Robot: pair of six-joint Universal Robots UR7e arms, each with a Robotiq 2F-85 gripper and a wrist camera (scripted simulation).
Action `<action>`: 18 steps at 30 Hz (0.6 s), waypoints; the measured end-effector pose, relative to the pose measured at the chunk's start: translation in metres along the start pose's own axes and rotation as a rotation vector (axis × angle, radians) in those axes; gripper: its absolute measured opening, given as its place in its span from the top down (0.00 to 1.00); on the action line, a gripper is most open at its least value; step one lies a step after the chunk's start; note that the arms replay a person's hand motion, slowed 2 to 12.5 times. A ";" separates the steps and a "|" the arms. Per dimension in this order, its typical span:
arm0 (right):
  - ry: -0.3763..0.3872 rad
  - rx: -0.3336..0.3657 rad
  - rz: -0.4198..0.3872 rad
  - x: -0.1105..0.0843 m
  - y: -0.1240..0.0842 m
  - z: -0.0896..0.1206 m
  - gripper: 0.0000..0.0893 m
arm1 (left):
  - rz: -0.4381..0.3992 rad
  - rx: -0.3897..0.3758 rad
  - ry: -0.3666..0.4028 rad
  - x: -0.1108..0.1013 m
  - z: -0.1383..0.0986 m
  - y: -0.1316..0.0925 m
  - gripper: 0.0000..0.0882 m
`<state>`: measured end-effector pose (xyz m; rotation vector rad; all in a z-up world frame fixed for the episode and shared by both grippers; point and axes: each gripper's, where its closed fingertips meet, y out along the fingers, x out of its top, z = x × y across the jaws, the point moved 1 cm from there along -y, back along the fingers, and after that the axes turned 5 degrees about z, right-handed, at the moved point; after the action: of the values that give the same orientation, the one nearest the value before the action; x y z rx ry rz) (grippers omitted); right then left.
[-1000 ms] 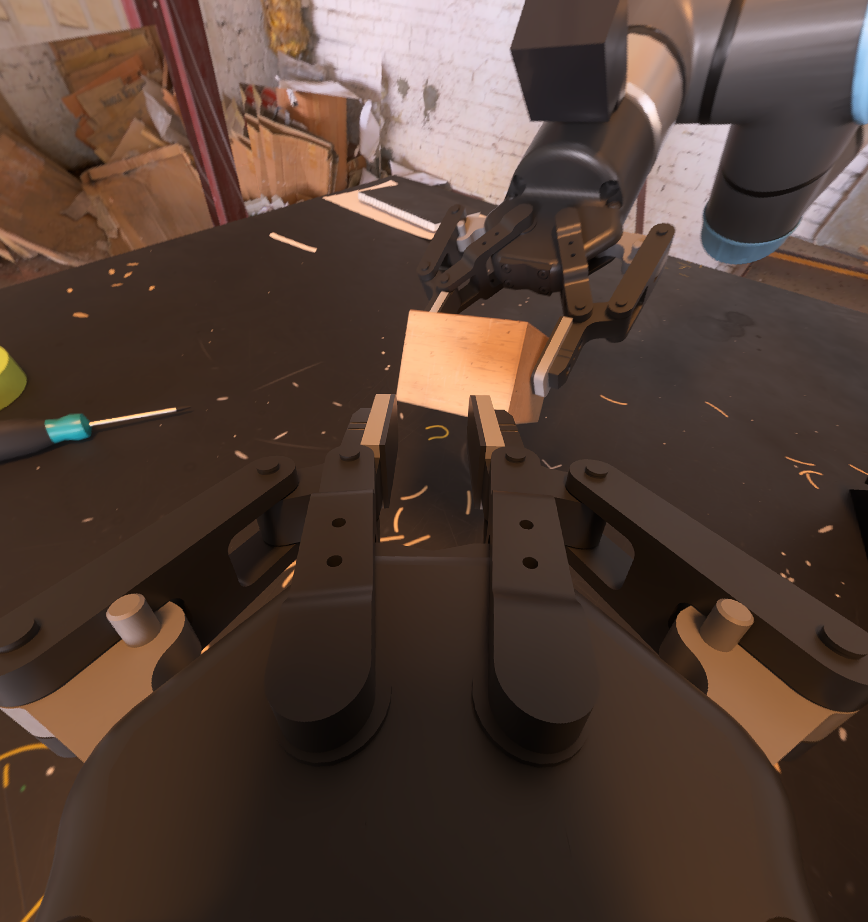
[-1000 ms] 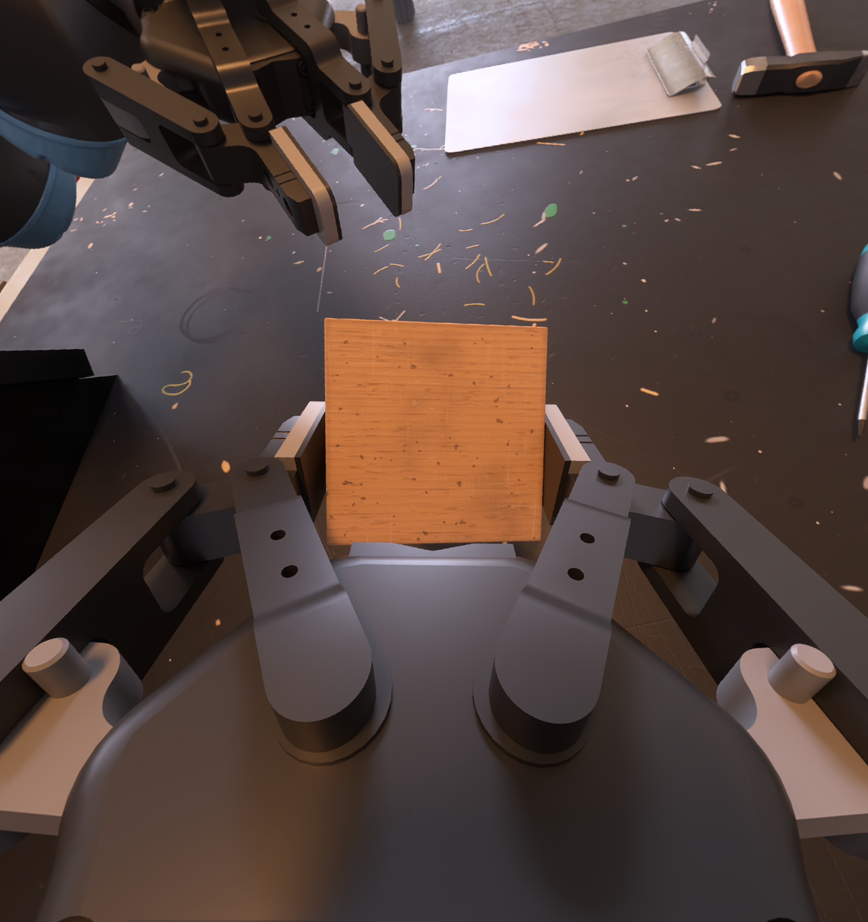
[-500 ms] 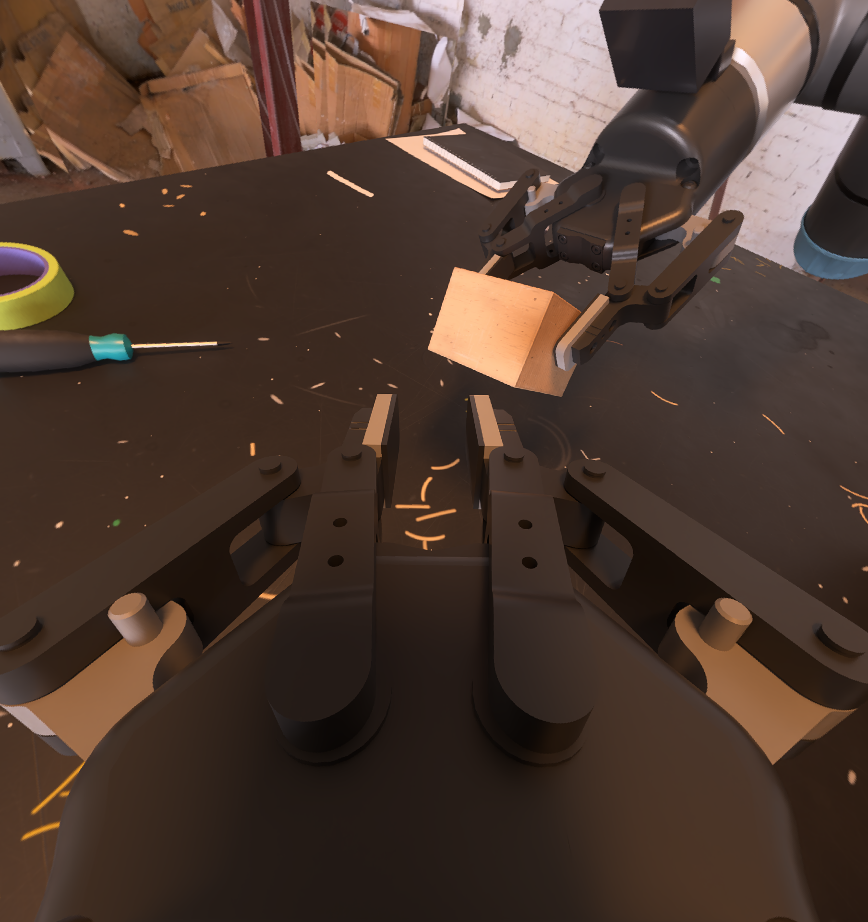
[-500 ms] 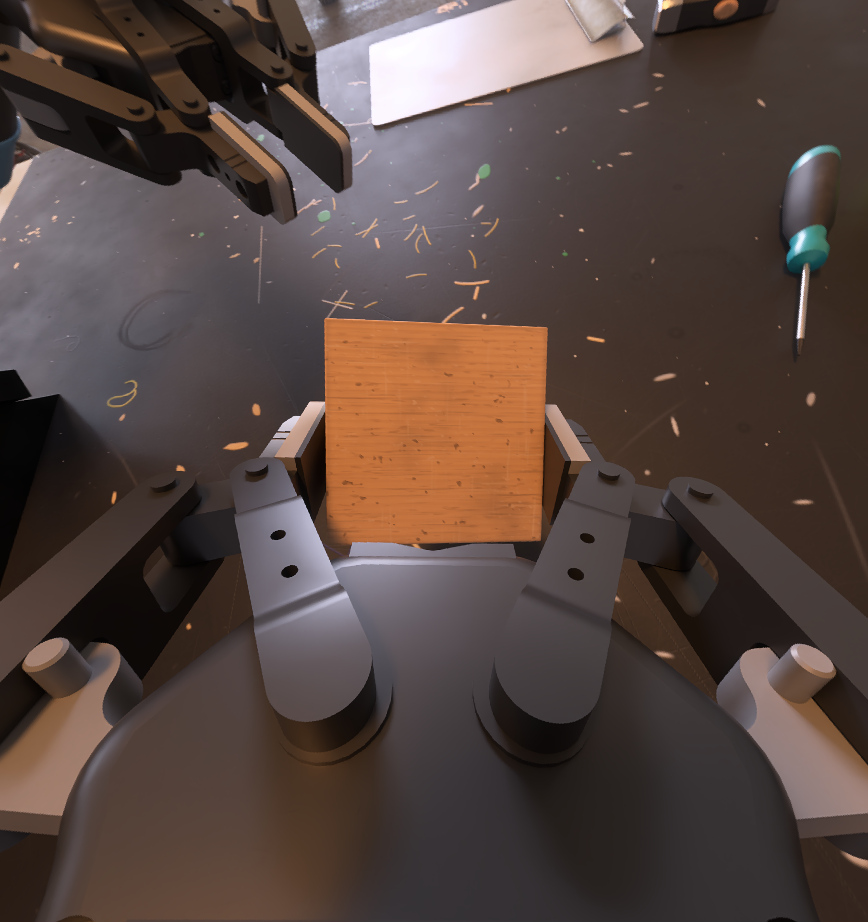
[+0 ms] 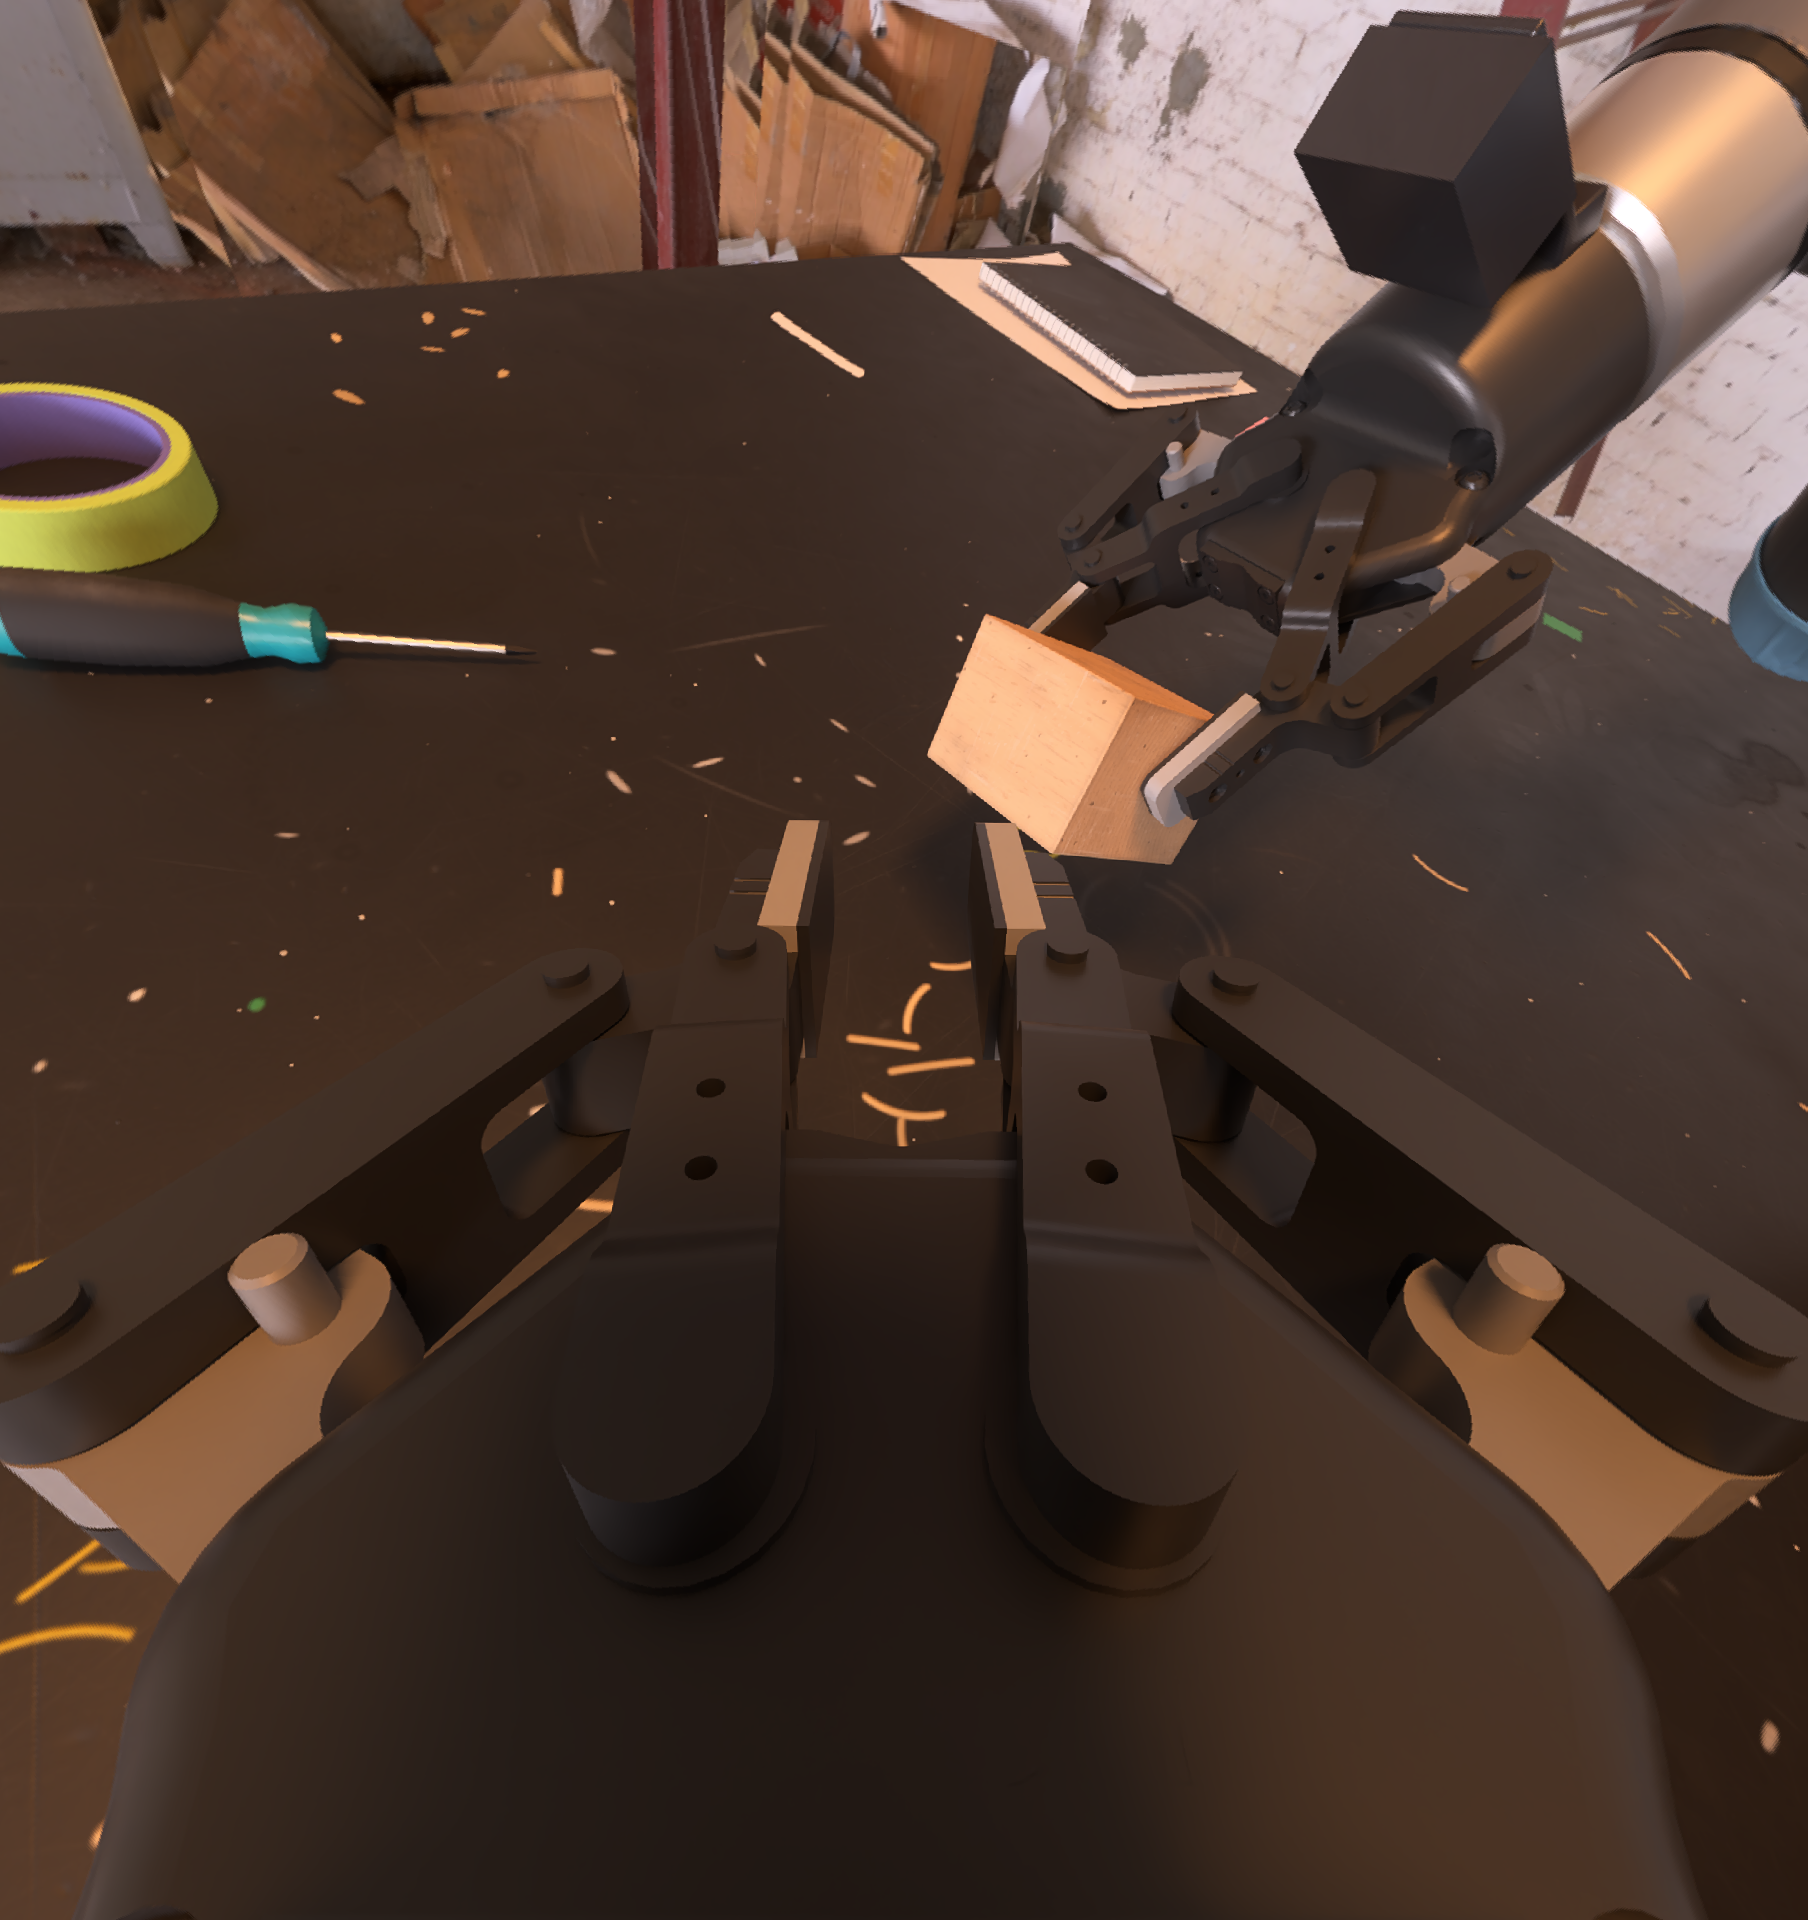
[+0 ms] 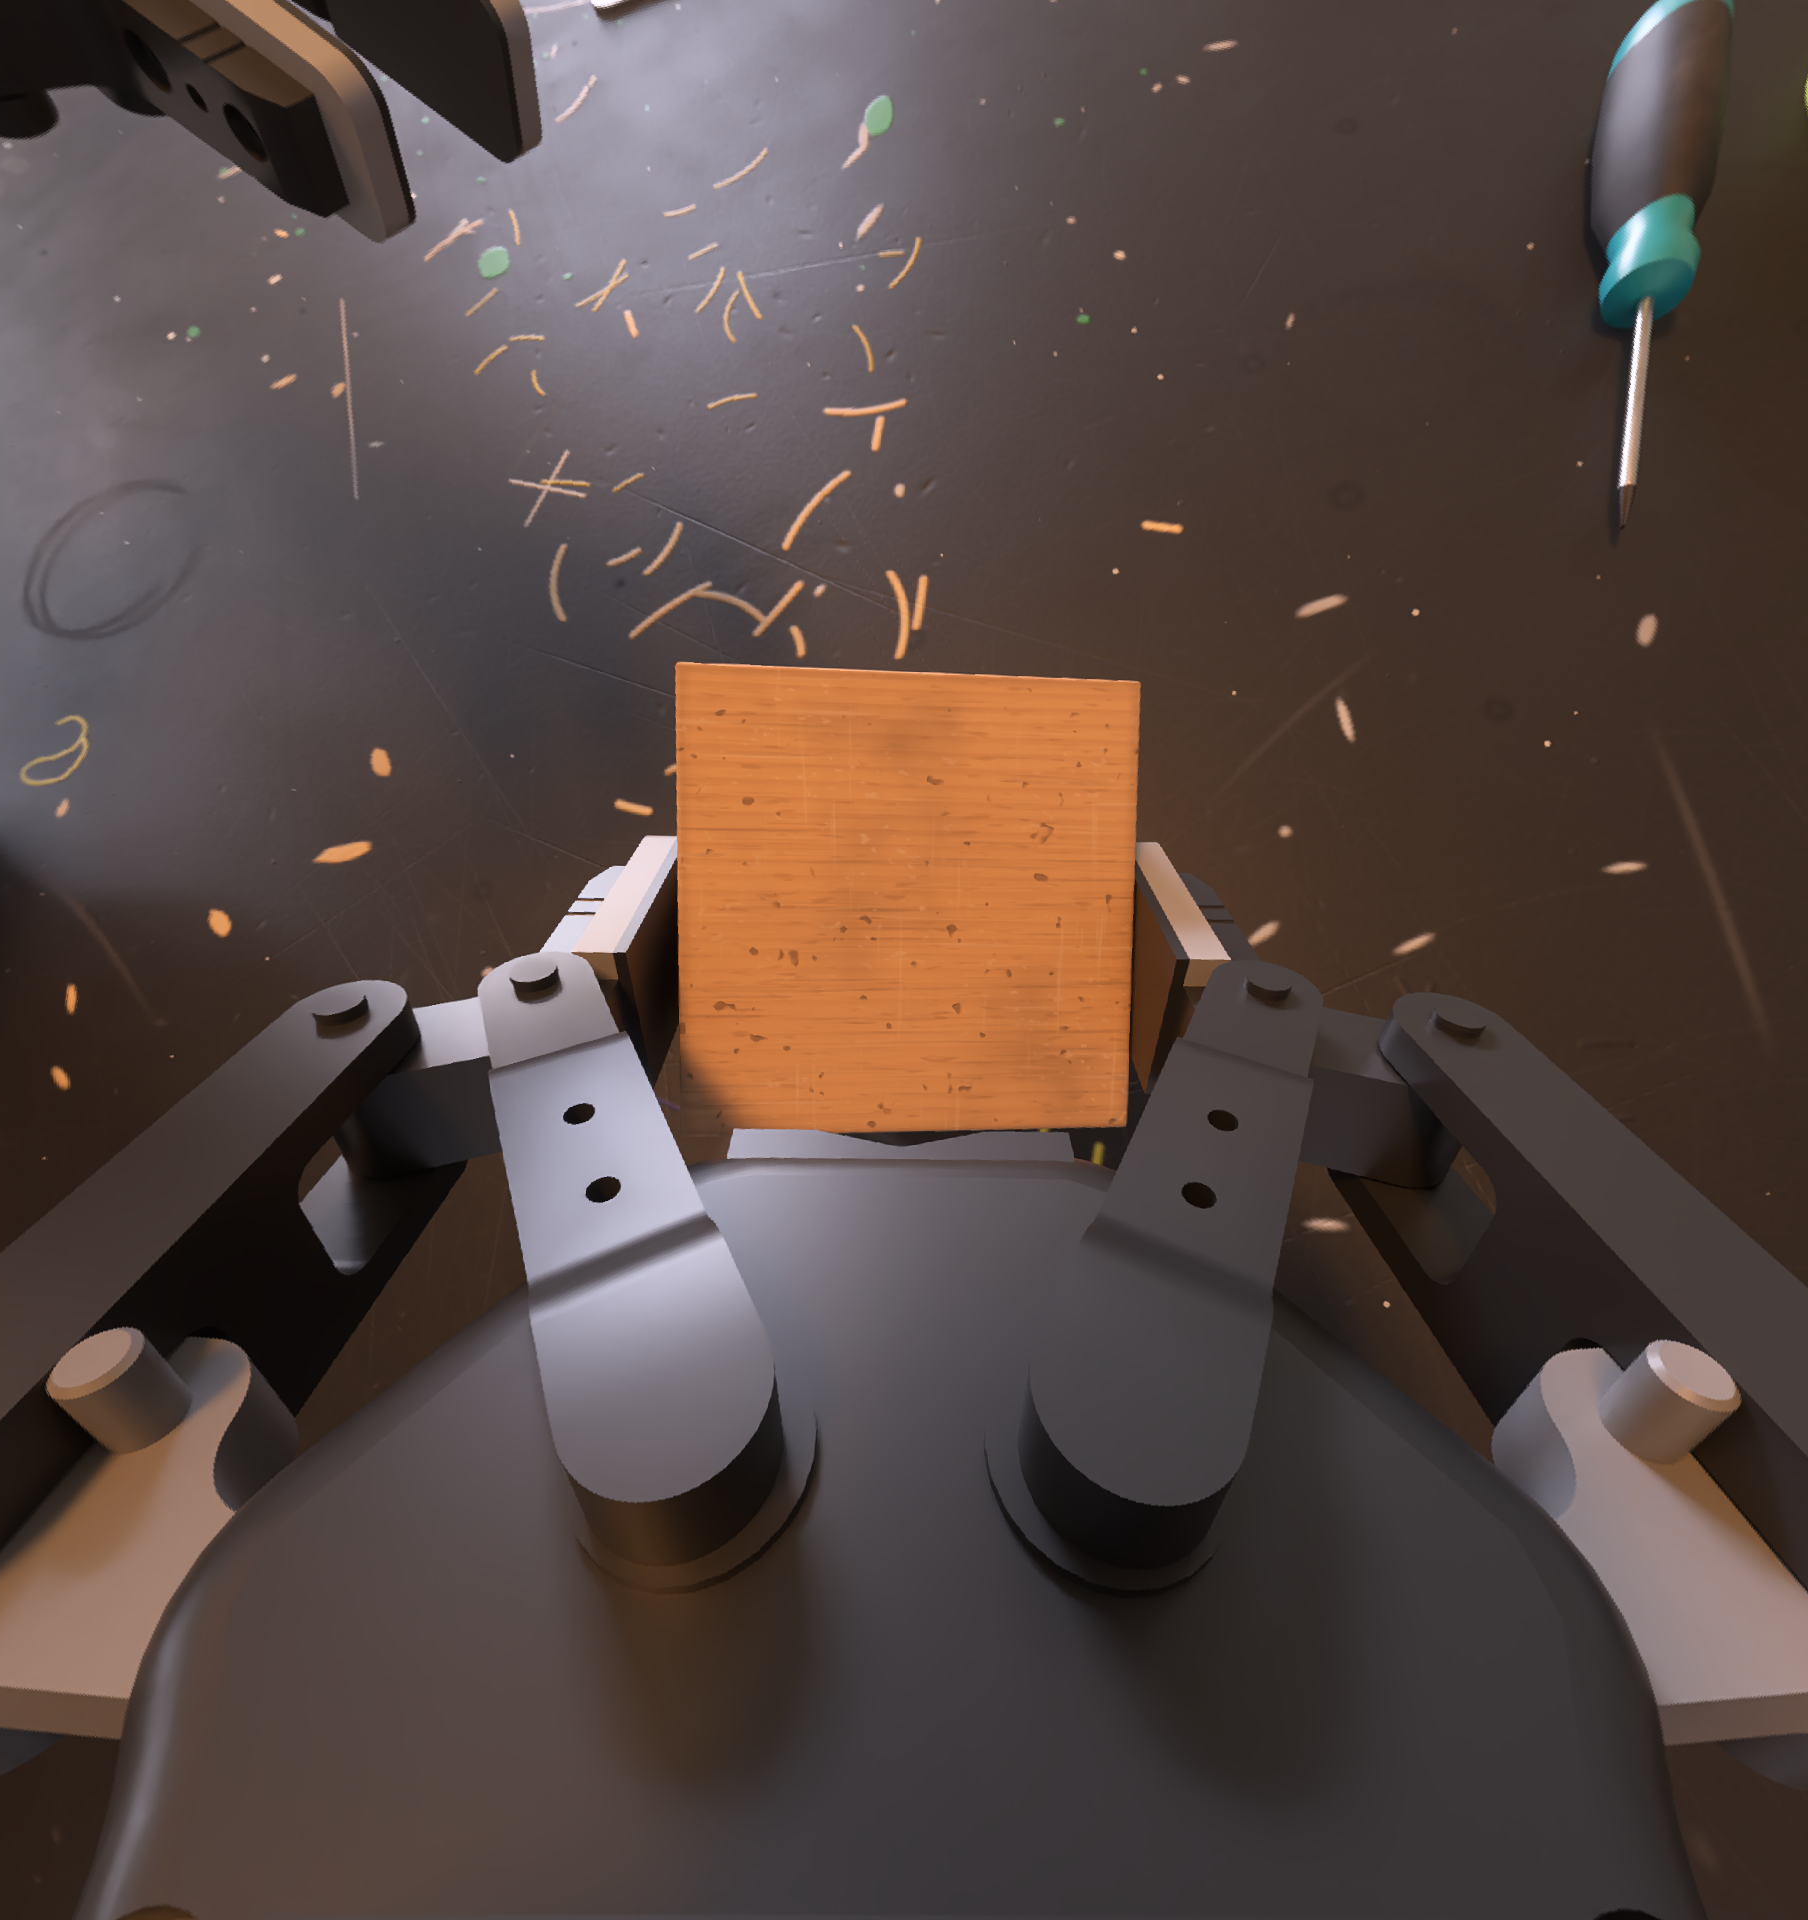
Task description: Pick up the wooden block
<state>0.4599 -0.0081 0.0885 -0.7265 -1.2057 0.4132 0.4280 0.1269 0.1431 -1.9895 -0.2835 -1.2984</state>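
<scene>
No readable brands or writing anywhere. Square light-brown wooden block (image 6: 905, 899) sits pinched between the right gripper (image 6: 905, 904) fingers, one pad on each side face, tilted and lifted clear of the dark shaving-strewn table (image 5: 671, 499). Left gripper (image 5: 902, 883) hangs just beside the block, fingers narrowly apart, holding nothing. Teal-and-black screwdriver (image 5: 162, 623) and yellow-purple tape roll (image 5: 69, 478) lie toward the table's left edge; spiral notebook (image 5: 1097, 322) near the far edge.

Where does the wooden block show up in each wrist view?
Left wrist view: wooden block right of centre, held off the table by the right gripper.
Right wrist view: block at centre, between that gripper's fingers.
Shared landmark: the screwdriver.
</scene>
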 end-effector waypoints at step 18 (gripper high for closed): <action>0.082 -0.019 0.064 -0.022 0.014 -0.015 0.25 | 0.024 0.148 -0.111 -0.009 0.023 0.000 0.65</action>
<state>0.4685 -0.0167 0.0607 -0.7927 -1.1125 0.4221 0.4402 0.1446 0.1305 -1.9358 -0.3958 -1.1206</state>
